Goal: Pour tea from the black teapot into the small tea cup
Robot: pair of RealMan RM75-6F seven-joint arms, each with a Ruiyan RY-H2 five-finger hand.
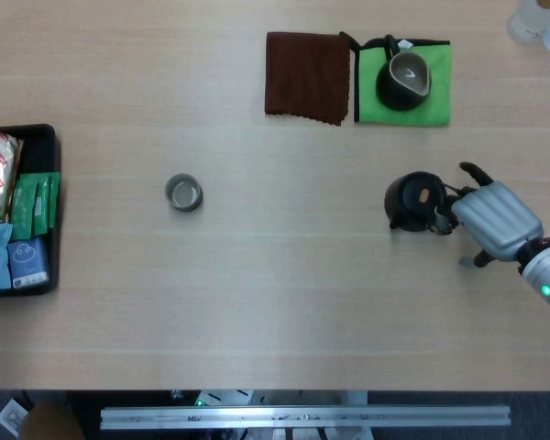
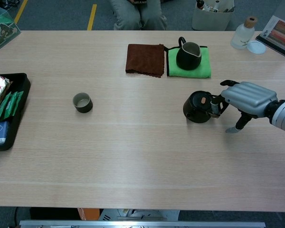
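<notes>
The black teapot [image 1: 412, 202] [image 2: 198, 107] stands upright on the table at the right, its lid on. My right hand [image 1: 493, 220] [image 2: 247, 99] is just to the right of it. Its fingertips [image 2: 215, 105] reach the pot's handle side, while the thumb points down toward the table, away from the pot. I cannot see a firm grip on the handle. The small tea cup [image 1: 183, 193] [image 2: 82, 102] sits alone at the left centre, far from the pot. My left hand shows in neither view.
A black pitcher [image 1: 403, 80] [image 2: 188, 56] rests on a green cloth [image 1: 435, 92] at the back, beside a brown cloth [image 1: 307, 76]. A black tray [image 1: 44, 137] [image 2: 20, 80] with snack packets lies at the left edge. A white bottle [image 2: 242, 34] stands at the far right.
</notes>
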